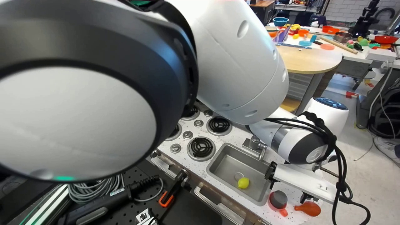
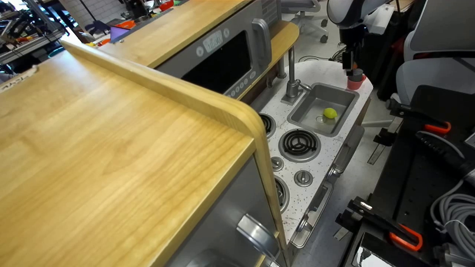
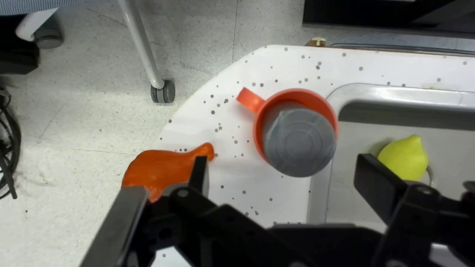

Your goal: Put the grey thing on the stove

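The grey thing is a small dark grey rounded piece that sits tilted inside a red cup. It shows in the wrist view [image 3: 300, 142] and in both exterior views [image 1: 278, 199] [image 2: 357, 75]. The red cup [image 3: 249, 98] stands on the counter beside the sink. My gripper [image 3: 284, 167] is open and empty, above the counter; in the wrist view the grey thing lies just beyond the gap between the fingers. The gripper also shows in both exterior views [image 1: 288, 185] [image 2: 349, 63]. The stove [image 1: 200, 131] has round black burners ringed in silver, partly hidden by the arm; it is partly hidden too in an exterior view [image 2: 291, 171].
A grey sink basin [image 1: 231, 162] lies between the cup and the stove and holds a yellow-green lemon [image 1: 243, 183]. A faucet [image 1: 254, 143] stands behind the sink. A rounded red-orange piece [image 3: 163, 168] lies near the counter's rounded end. A wooden cabinet [image 2: 148, 148] rises beside the stove.
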Robot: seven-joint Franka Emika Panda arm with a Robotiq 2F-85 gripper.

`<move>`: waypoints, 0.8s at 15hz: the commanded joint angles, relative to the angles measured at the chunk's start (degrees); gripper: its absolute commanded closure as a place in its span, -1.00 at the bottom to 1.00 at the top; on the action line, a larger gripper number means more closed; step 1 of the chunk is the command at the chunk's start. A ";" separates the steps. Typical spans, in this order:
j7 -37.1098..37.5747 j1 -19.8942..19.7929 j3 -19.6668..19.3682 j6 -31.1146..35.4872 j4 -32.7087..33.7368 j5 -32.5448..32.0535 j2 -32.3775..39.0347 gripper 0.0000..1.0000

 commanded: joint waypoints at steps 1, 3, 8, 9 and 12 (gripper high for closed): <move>-0.32 -0.02 0.38 -1.92 0.55 -0.55 -0.15 -1.00; -0.25 0.14 0.34 -1.93 0.31 -0.64 -0.18 -1.00; -0.10 0.49 0.44 -2.39 -0.14 -0.53 -0.25 -1.00; -0.09 0.54 0.42 -2.54 -0.21 -0.53 -0.21 -1.00; 0.16 0.53 0.35 -3.85 -0.35 -0.36 -0.05 -1.00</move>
